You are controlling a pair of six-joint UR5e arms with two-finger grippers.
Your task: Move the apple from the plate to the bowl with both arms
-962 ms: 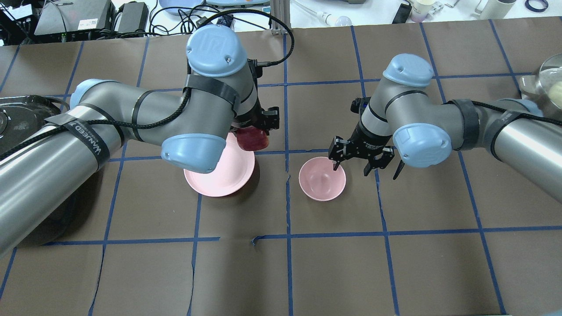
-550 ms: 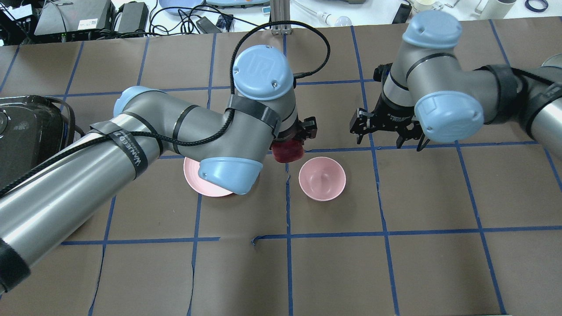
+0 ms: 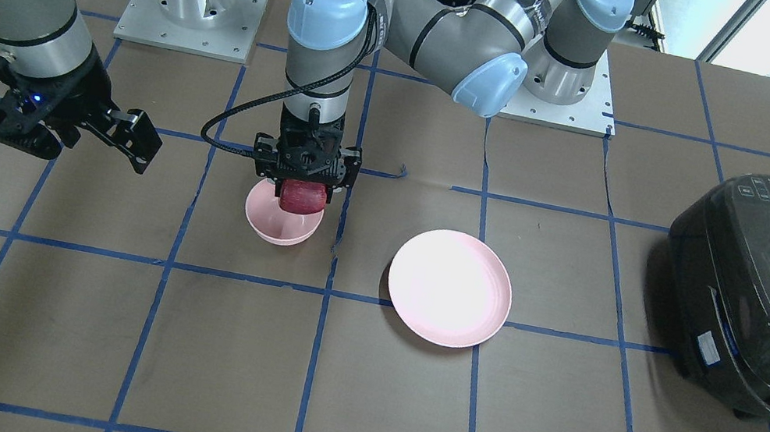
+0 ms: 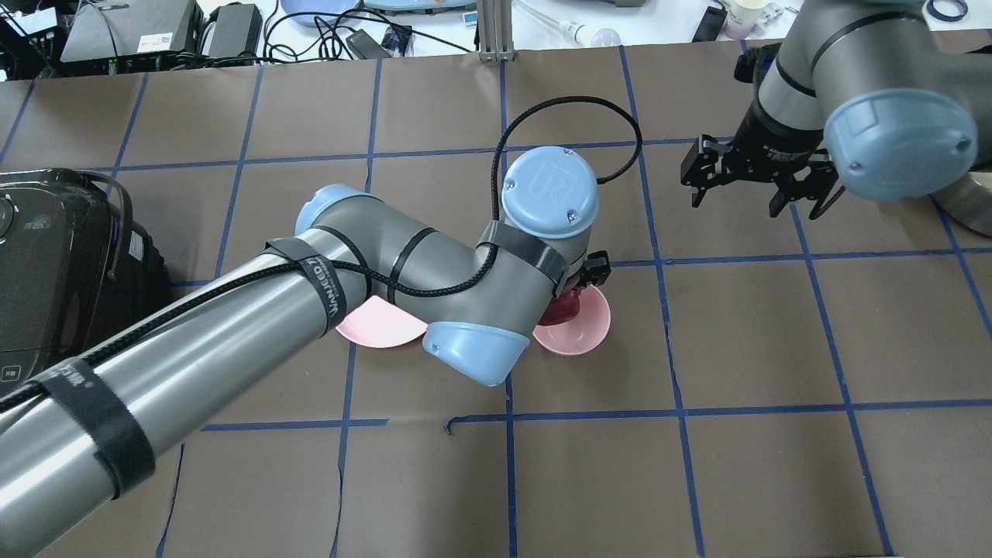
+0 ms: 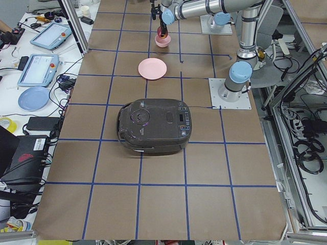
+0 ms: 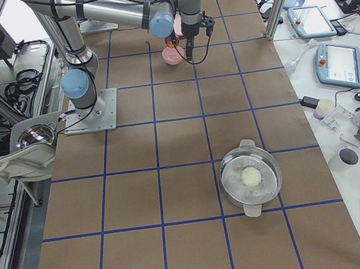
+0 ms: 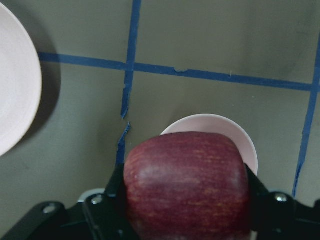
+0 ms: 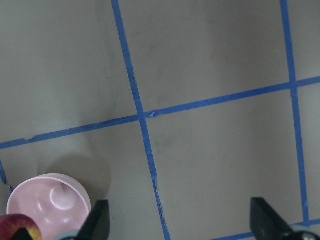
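Observation:
My left gripper (image 3: 302, 190) is shut on the dark-red apple (image 3: 301, 196) and holds it just above the small pink bowl (image 3: 279, 226). In the left wrist view the apple (image 7: 187, 185) fills the jaws, with the bowl (image 7: 210, 131) under it. In the overhead view the left arm hides much of the bowl (image 4: 585, 325) and the plate (image 4: 377, 329). The wide pink plate (image 3: 449, 287) lies empty beside the bowl. My right gripper (image 3: 52, 129) is open and empty, raised well off to the side of the bowl; it also shows in the overhead view (image 4: 756, 201).
A black rice cooker (image 3: 766, 299) stands at the table's end on my left. A steel pot with a glass lid (image 6: 251, 178) stands toward my right end. Cables and devices (image 4: 155, 31) line the far edge.
My left arm has carried the apple from over the plate rightward to over the bowl. My right gripper has drawn back from the bowl, away and to the right, still open.

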